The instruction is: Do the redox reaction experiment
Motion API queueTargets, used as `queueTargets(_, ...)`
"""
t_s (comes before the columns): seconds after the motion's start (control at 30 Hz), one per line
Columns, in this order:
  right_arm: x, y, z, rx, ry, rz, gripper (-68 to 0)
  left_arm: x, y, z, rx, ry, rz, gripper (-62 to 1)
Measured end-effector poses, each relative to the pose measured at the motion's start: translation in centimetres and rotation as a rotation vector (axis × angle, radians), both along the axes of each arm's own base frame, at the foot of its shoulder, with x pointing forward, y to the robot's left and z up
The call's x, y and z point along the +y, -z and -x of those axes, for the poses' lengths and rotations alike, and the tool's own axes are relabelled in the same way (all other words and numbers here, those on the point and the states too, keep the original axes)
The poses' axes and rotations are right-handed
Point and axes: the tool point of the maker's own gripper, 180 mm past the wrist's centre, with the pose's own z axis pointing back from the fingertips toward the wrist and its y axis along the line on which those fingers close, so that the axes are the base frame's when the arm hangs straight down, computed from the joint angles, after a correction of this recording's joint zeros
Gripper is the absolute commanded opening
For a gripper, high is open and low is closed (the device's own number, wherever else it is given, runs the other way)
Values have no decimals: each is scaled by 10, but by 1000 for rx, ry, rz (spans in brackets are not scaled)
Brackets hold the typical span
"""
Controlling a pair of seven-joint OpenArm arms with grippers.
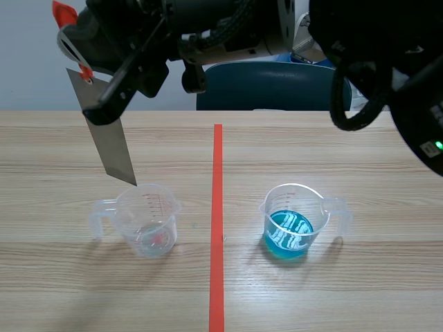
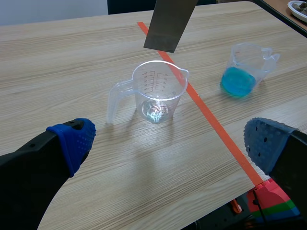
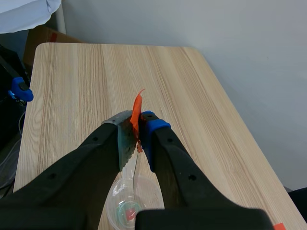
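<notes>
Wooden table (image 1: 62, 290): right gripper (image 1: 109, 95), upper left of frame, clamps a metal strip (image 1: 111, 149) over the clear cup (image 1: 147, 223); blue cup (image 1: 291, 225) sits right of centre. Left gripper (image 2: 168, 139) stands wide apart.

Right arm (image 1: 228, 21) raised across the top, right fingers (image 3: 154, 132) pinched on metal strip (image 1: 111, 145), left fingers (image 2: 72, 141) spread wide apart

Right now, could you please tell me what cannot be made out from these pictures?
1. Left wrist view: the metal strip is cut off at its upper end by the edge, hiding its holder.
2. Right wrist view: the right gripper hides part of the clear cup; the blue-liquid cup is outside this view.
3. All views: whether the clear cup holds liquid is unclear; its scale marks are too small to read.
</notes>
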Motion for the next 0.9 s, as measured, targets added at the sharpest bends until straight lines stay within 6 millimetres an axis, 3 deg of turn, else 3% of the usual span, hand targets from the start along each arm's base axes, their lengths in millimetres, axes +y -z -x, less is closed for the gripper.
queueTargets(0.2,-8,7,-2,-3,11,32,-671,0,0,0,0,0,0,14)
queueTargets(0.6,-52,4,13,-101,45,138,-671,0,0,0,0,0,0,14)
queueTargets(0.9,-92,2,7,-92,96,158,-671,0,0,0,0,0,0,14)
